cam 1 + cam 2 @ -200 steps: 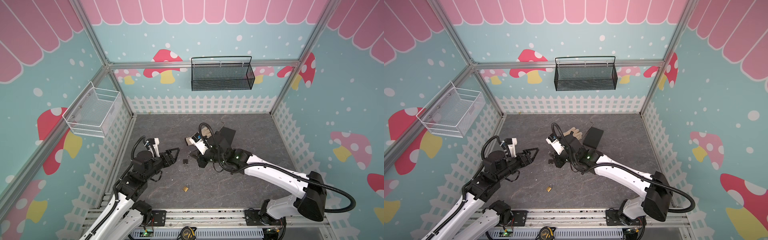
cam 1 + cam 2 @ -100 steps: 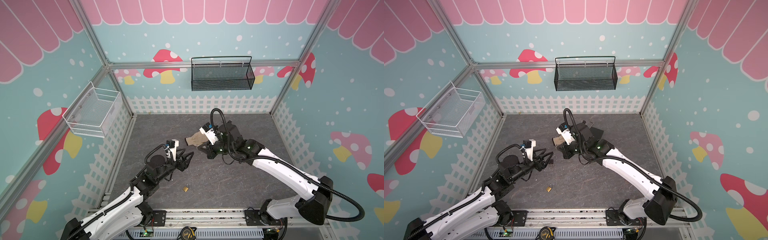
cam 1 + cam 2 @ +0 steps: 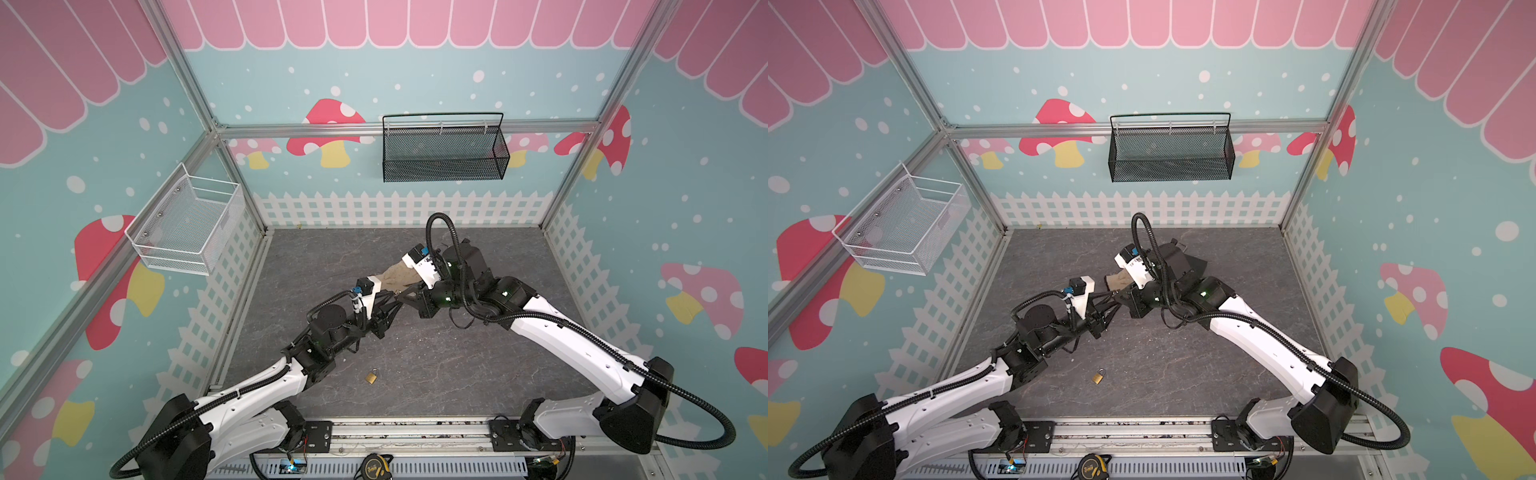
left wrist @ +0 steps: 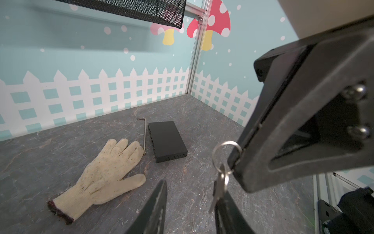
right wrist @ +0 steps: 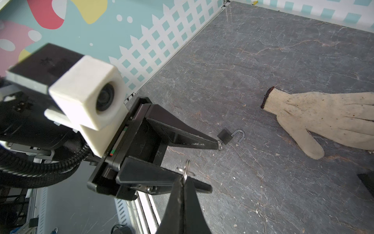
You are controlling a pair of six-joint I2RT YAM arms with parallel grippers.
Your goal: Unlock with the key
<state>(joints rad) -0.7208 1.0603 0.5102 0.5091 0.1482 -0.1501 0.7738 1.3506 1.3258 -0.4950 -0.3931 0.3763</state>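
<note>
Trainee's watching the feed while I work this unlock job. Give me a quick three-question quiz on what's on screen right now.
1. Multiple choice: what is the right gripper shut on?
A) the cream knitted glove
B) the silver key ring with its key
C) the flat black box
2. True or false: the fingers of the left gripper are pressed fully together.
3. Count: how many padlocks lie on the grey stone-look tabletop?

Key
1. B.
2. False; they stand apart.
3. Two: the brass padlock and the small black padlock.
</note>
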